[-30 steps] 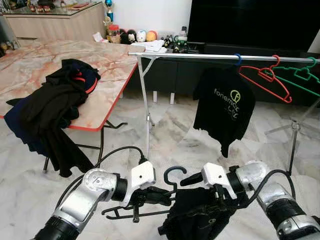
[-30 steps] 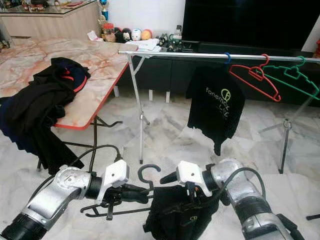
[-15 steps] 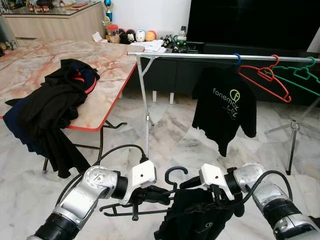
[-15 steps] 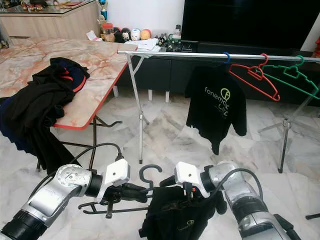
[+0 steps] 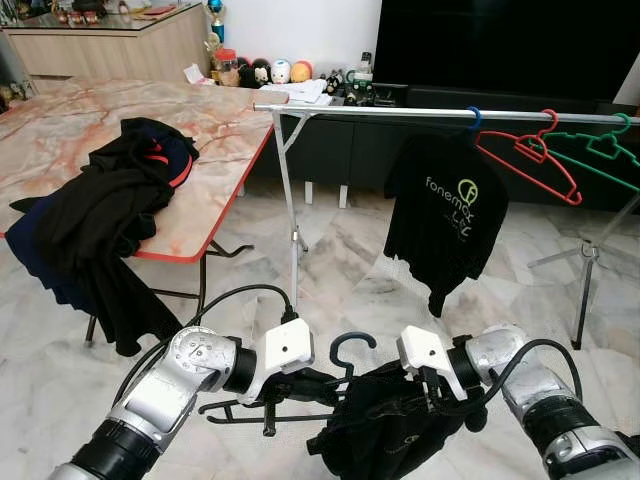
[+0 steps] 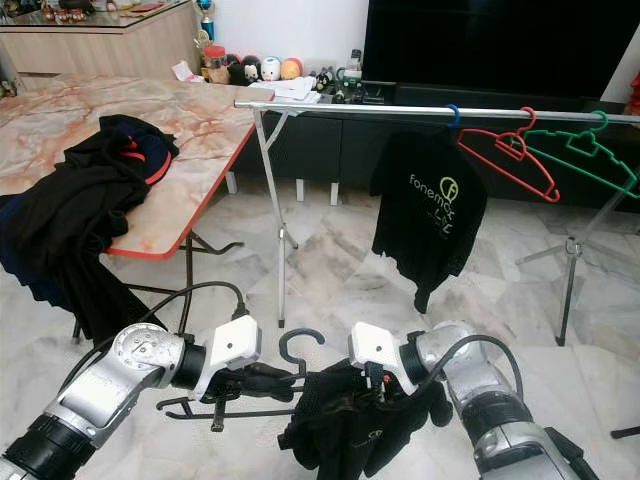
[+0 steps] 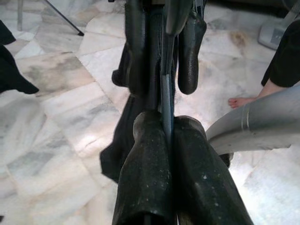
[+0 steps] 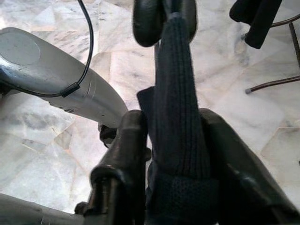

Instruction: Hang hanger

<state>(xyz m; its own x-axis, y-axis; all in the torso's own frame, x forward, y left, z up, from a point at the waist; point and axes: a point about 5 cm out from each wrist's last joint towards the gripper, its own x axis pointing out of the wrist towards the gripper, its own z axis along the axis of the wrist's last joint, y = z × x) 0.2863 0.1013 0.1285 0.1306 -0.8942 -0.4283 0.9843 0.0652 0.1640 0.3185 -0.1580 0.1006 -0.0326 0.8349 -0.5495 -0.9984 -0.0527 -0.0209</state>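
Low in front of me, my left gripper (image 5: 322, 386) is shut on the thin bar of a black hanger (image 5: 349, 347), whose hook points up between my two arms. In the left wrist view the fingers (image 7: 147, 164) pinch that bar edge-on. My right gripper (image 5: 380, 374) is shut on the ribbed collar (image 8: 176, 117) of a black garment (image 5: 385, 428), which bunches against the hanger's right side and hangs below it. Ahead stands a silver clothes rail (image 5: 400, 111). On it hang a black printed shirt (image 5: 450, 215), a red hanger (image 5: 530, 160) and a green hanger (image 5: 600, 150).
A marble-topped folding table (image 5: 215, 130) stands at the left with a pile of dark clothes (image 5: 100, 215) draped over its red edge. Behind the rail are a TV cabinet and a dark screen (image 5: 500, 45). A person's bare foot (image 7: 241, 101) rests on the marble floor nearby.
The right gripper has barely moved and still holds the black garment against the hanger. The shirt on the rail has swung slightly.
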